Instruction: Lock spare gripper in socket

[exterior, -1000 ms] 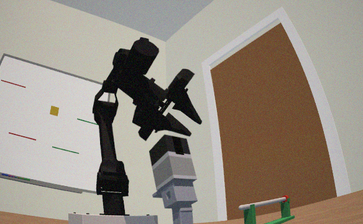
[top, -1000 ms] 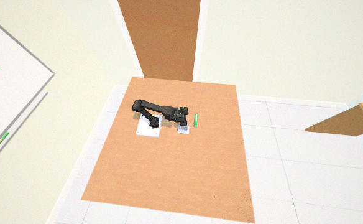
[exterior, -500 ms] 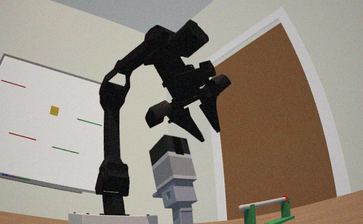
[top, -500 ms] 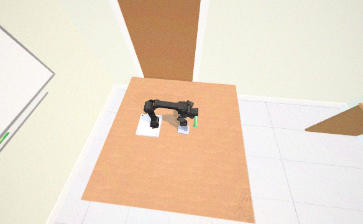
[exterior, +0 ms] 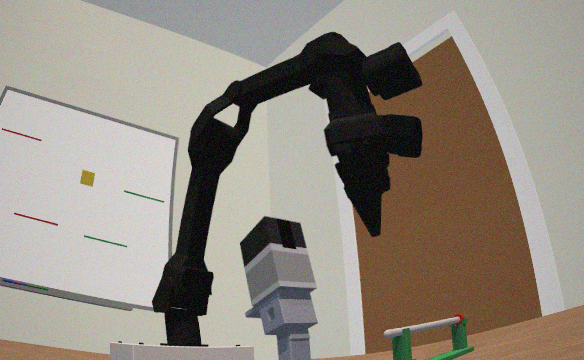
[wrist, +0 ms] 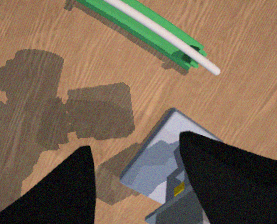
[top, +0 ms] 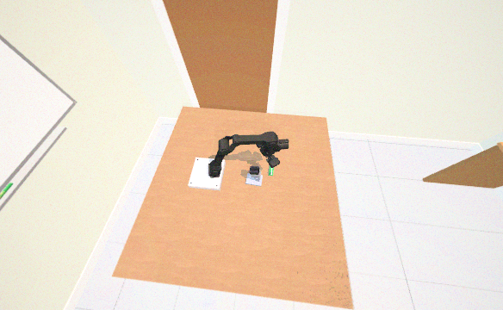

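The spare gripper [top: 254,170] [exterior: 277,265], a pale grey block with a black top, stands upright in the socket [exterior: 292,315] of the blue-grey mount [top: 253,182] [exterior: 293,347] [wrist: 176,122]. A square hole shows in the socket's side, with no pin seen in it. The pale lock pin [exterior: 422,327] [wrist: 156,28] with a red end lies along the green cradle [top: 270,171] [exterior: 402,345] [wrist: 178,60]. My gripper [exterior: 375,233] [wrist: 136,148] points down, partly open and empty, above the table between mount and cradle. Its fingers touch nothing. How deep the spigot sits is hidden.
The arm's white base plate [top: 197,178] [exterior: 182,353] is on the wooden table [top: 234,232], left of the mount. The upright spare gripper stands between the arm's base and the cradle. The arm arches over behind it in the top view.
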Available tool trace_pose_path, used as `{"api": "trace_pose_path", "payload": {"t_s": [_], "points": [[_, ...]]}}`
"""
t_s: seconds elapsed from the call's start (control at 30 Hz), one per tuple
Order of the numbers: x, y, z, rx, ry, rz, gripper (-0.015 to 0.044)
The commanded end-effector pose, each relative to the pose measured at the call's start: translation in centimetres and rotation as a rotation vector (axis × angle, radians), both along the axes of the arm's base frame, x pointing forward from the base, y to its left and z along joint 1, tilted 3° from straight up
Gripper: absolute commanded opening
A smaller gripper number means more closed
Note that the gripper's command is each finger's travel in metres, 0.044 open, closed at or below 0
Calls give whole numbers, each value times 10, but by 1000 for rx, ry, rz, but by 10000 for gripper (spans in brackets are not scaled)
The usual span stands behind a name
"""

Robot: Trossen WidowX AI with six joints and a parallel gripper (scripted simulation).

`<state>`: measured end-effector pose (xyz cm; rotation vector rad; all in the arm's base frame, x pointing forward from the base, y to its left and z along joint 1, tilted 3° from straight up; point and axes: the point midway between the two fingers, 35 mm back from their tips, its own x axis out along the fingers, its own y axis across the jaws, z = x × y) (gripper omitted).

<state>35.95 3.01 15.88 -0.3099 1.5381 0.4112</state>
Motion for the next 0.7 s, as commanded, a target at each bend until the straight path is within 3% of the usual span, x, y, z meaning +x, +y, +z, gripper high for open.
{"api": "trace_pose_path", "payload": {"t_s": [0.0, 0.67], "points": [[51, 16, -26, -312, 132, 886, 180], [55, 16, -40, -312, 132, 886, 180]]}}
